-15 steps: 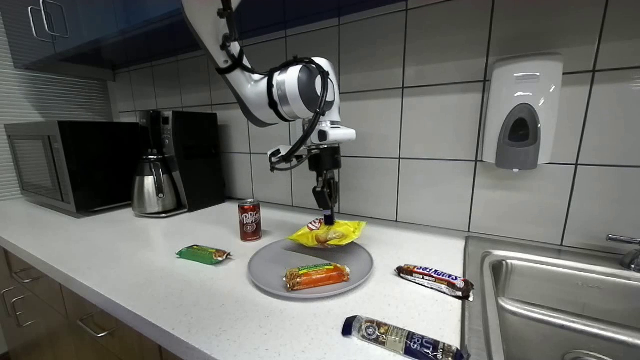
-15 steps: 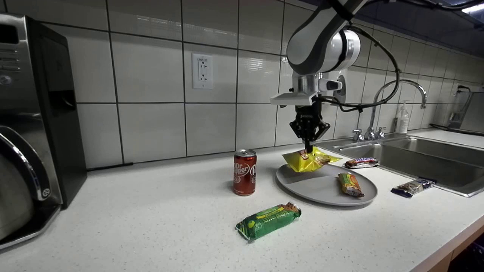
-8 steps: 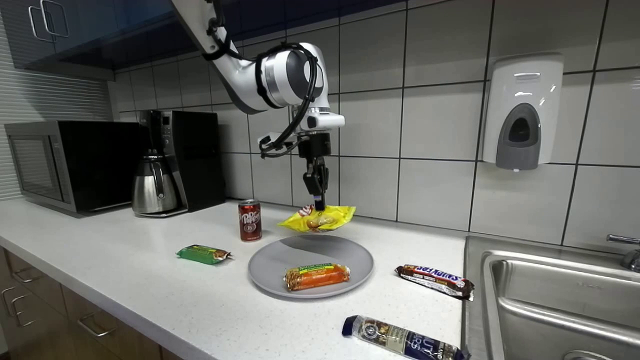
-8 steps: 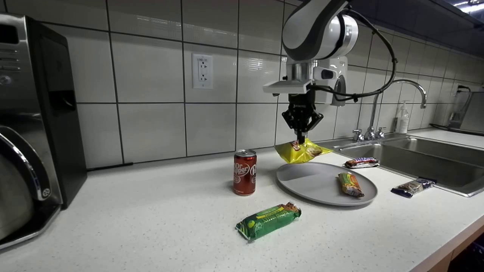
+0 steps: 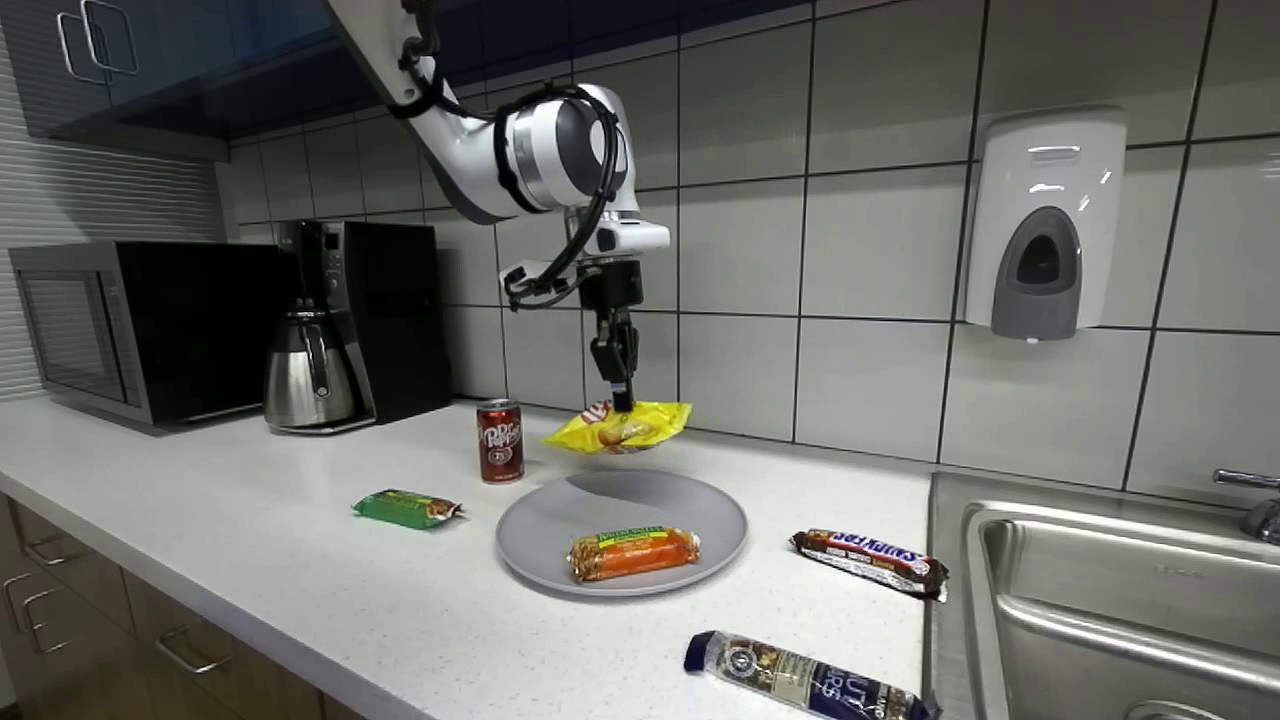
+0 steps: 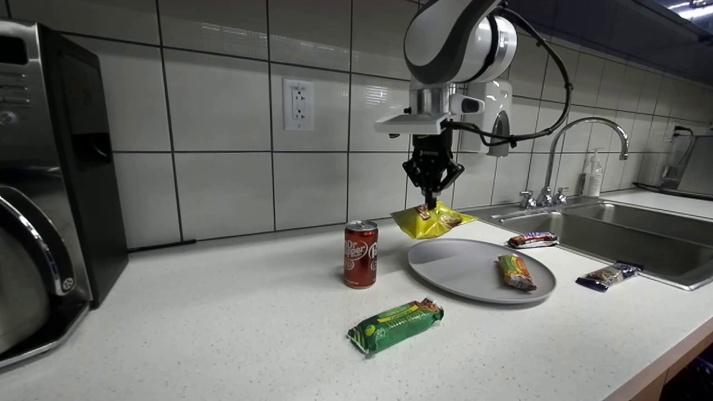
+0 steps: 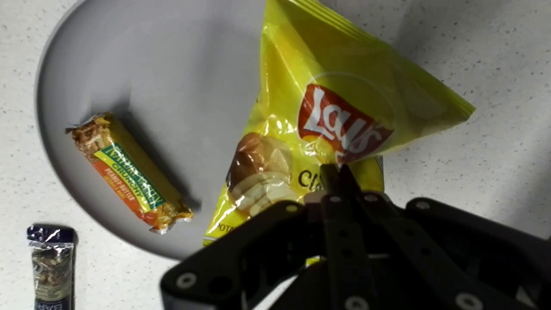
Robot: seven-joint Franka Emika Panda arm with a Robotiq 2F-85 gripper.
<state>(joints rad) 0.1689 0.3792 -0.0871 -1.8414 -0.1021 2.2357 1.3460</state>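
Wrist view: bag (image 7: 318,116) above plate edge (image 7: 42,99)

The pincer (image 7: 338,172) enters from the bottom edge, its tips together, pinching a yellow Lay's chip bag (image 7: 318,120) that hides part of a grey plate (image 7: 172,64). Left of the bag, a granola bar (image 7: 129,170) lies slanted on the plate. At lower left, a snack bar (image 7: 52,271), partly out of frame, lies on the speckled worktop (image 7: 13,150).
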